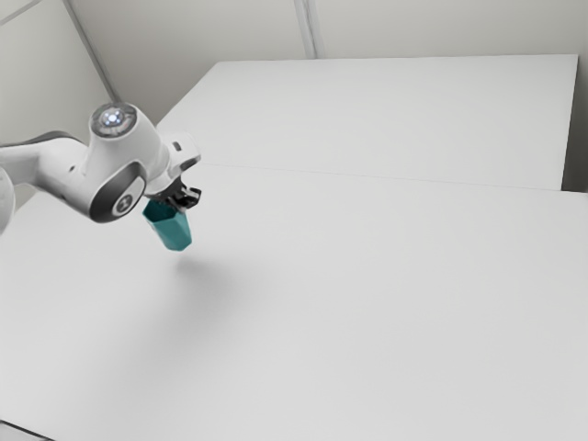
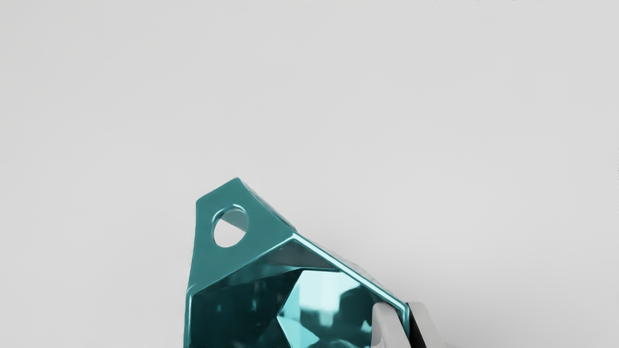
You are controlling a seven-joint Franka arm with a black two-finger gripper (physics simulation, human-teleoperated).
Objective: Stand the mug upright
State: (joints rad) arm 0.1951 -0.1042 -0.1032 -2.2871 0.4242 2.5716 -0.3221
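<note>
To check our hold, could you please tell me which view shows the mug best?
The wrist view: mug close up, handle and interior visible, claw pinching its wall. The exterior view shows its tilted outer body.

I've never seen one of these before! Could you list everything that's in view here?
Mug: one, teal, tilted, gripped at its rim
Mug's handle tab: one, teal, with a round hole, at the mug's rim
Tabletop: white, with a thin line across it, beneath the mug
Room surface: pale grey, beyond the tabletop; wall or floor, I cannot tell
Robot arm: one, white and black, at the exterior view's left
Gripper: one, black with two pale fingertips, pinching the mug's wall
</note>
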